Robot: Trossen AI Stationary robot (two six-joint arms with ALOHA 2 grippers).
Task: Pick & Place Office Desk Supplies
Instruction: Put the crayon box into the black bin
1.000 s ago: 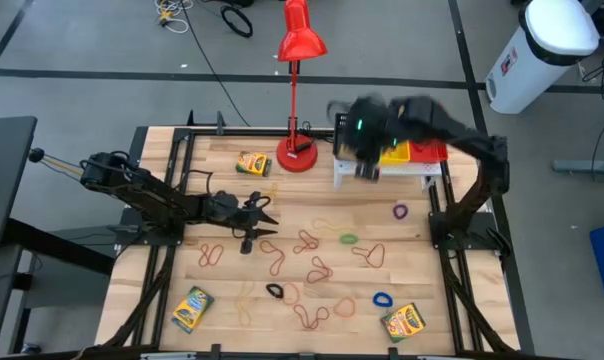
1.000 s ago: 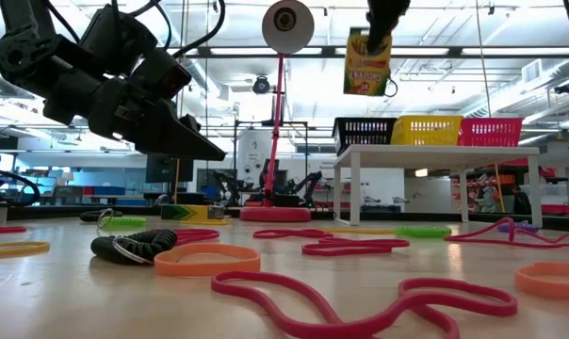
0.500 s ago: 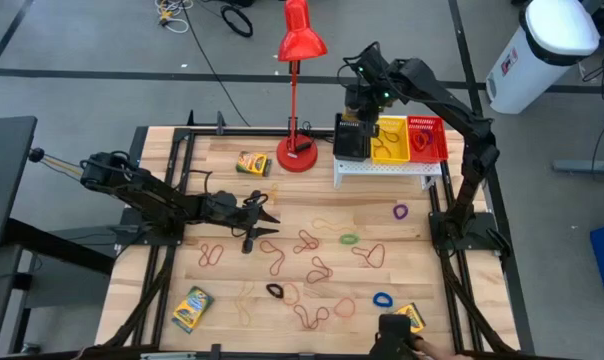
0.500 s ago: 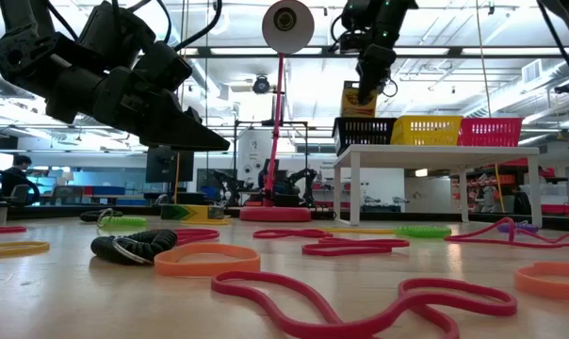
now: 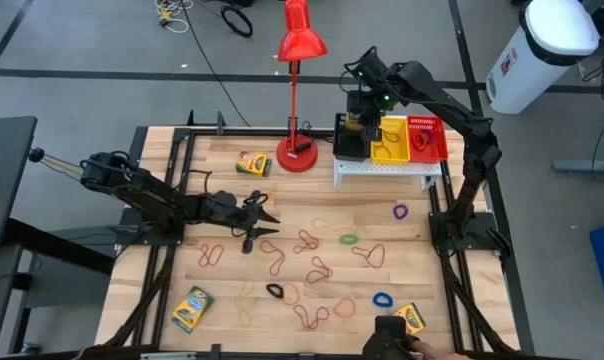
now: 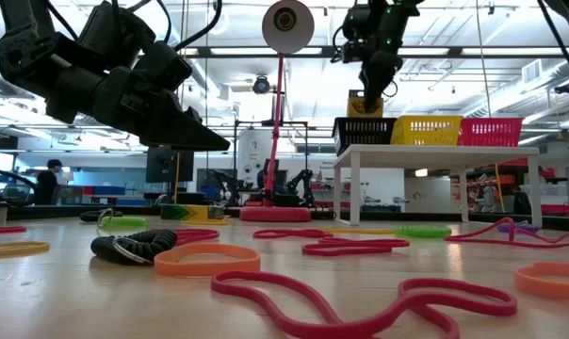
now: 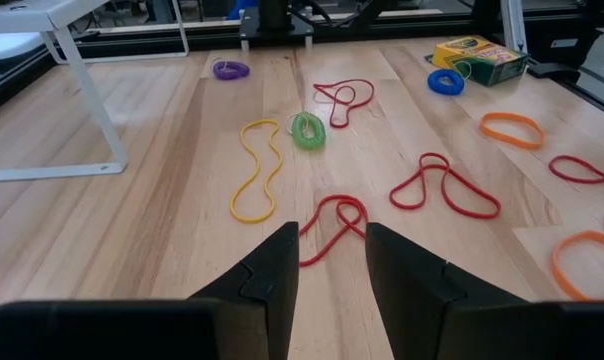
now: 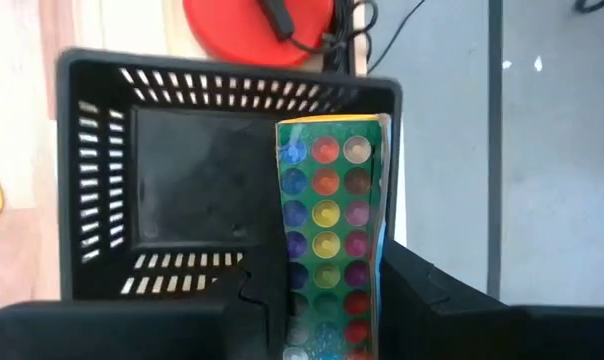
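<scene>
— Wooden worktop [image 5: 312, 200], grey floor around, open workshop behind. Strewn with rubber bands [image 5: 312, 268], red ones mostly, plus a green [image 5: 349, 240], a purple [image 5: 400, 212] and a blue [image 5: 382, 299].

— And the bins?

— Up on a small white stand [image 5: 387, 168] at the far edge: black bin [image 5: 348, 146], yellow bin [image 5: 389, 148], red bin [image 5: 427, 140], side by side. Red lamp [image 5: 298, 90] just beside the black one.

— Right end effector [image 5: 358, 112]?

— Above the black bin, pinching a crayon box [image 8: 327, 250] upright between its fingers [image 8: 422, 290], box partly over the bin's far rim. Moved across from above the stand's front edge a second ago; half a second ago already there, box now a touch lower against the bin in the low view.

— Left end effector [image 5: 264, 214]?

— Hovering over the worktop's left middle, fingers [image 7: 267, 275] spread, nothing between them, a red band [image 7: 334, 222] just ahead. Same spot as a second ago.

— Other boxes?

— One near the lamp base [image 5: 252, 163], one at the near left [image 5: 191, 308], one at the near right [image 5: 410, 318], with a dark shape [image 5: 387, 335] now beside it at the near edge, not there a second ago.
</scene>
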